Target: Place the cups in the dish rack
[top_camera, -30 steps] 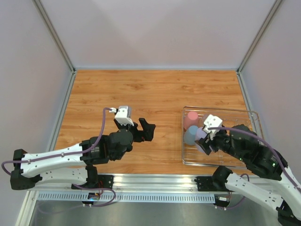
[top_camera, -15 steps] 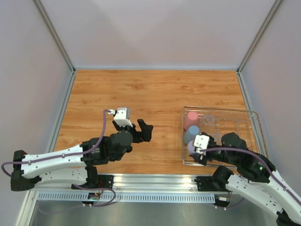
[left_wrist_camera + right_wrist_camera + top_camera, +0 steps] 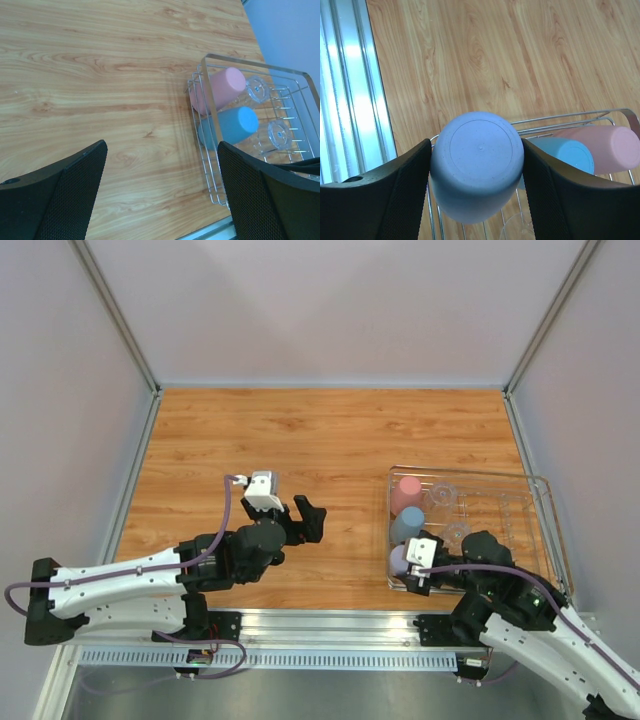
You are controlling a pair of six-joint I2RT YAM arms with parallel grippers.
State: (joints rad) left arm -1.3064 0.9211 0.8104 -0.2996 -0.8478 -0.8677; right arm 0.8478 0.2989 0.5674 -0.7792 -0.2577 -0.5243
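Observation:
The dish rack is a silver wire tray at the right of the table. A pink cup and a blue cup lie along its left side, with two clear glass tumblers beside them. My right gripper is shut on the lavender cup over the rack's near-left corner, the cup's flat base facing the wrist camera. My left gripper hangs open and empty above bare wood, left of the rack.
An aluminium rail runs along the table's near edge, just short of the rack's corner. Grey walls enclose the wooden table at the back and on both sides.
My right arm has drawn back toward the near edge, carrying the lavender cup from beside the blue cup to the rack's near-left corner. The left arm has barely shifted.

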